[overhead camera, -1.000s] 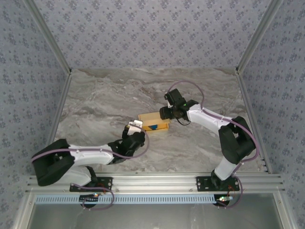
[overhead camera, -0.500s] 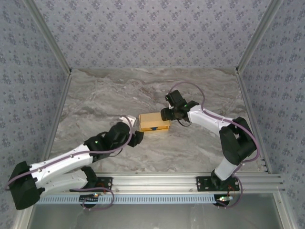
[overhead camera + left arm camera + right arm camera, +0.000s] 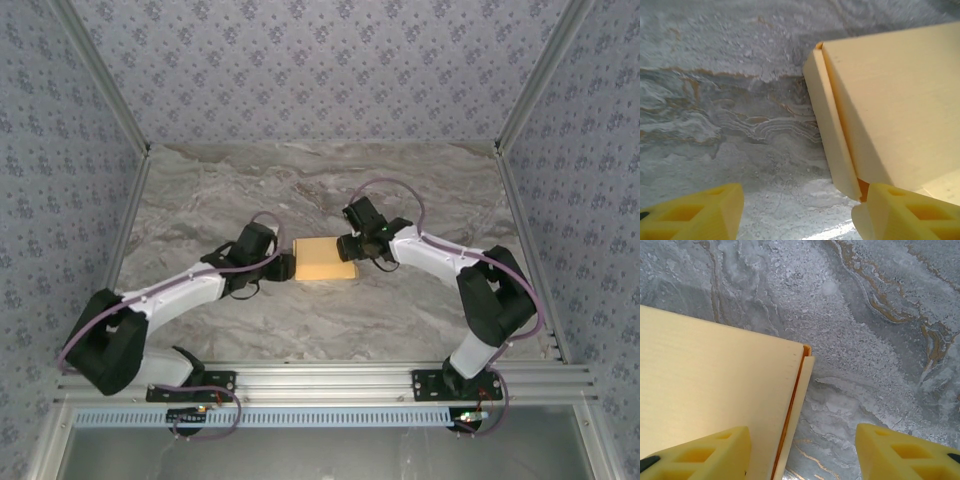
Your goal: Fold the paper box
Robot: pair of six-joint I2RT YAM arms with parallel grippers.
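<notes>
Yellow paper box (image 3: 325,259), ends partly hidden

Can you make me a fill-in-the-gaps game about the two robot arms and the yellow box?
1. Seen from above, the paper box lies ___ the left end effector and the right end effector.
2. The fingers of each end effector are coloured ___.
3. The jaws of both end effectors stand ___.

Missing words: between; yellow; open.
</notes>
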